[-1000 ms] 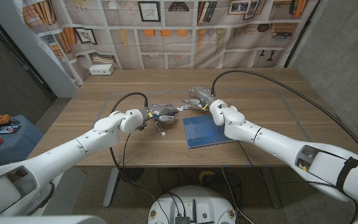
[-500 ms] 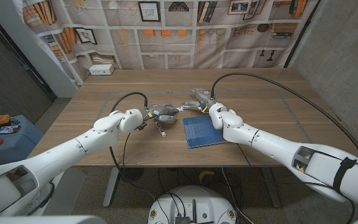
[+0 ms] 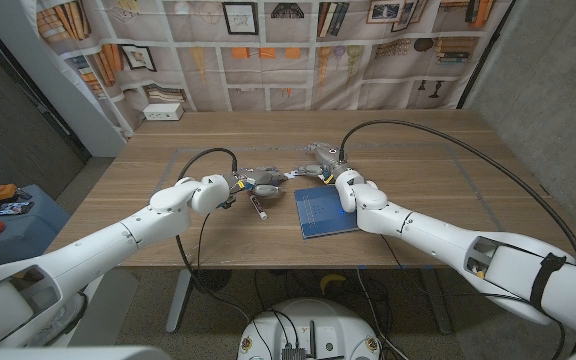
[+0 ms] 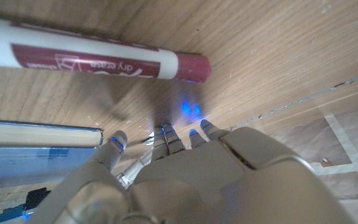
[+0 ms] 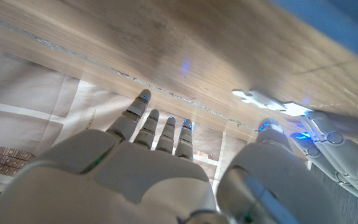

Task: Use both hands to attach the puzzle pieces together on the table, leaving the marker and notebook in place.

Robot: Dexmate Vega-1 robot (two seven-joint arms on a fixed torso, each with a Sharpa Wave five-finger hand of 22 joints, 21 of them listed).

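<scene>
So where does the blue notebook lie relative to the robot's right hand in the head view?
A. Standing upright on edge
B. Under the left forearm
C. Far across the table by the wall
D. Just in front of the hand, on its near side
D: the blue notebook lies flat on the table, directly on the robot's side of the right hand.

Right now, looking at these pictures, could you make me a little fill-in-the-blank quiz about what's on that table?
1. The notebook lying on the table has a cover coloured ____.
2. The marker has a white barrel and a cap coloured ____.
3. In the head view, the left hand and right hand meet near the table's ____.
4. The flat puzzle piece on the wood is coloured ____.

Missing words: blue; dark red; middle; white
</scene>
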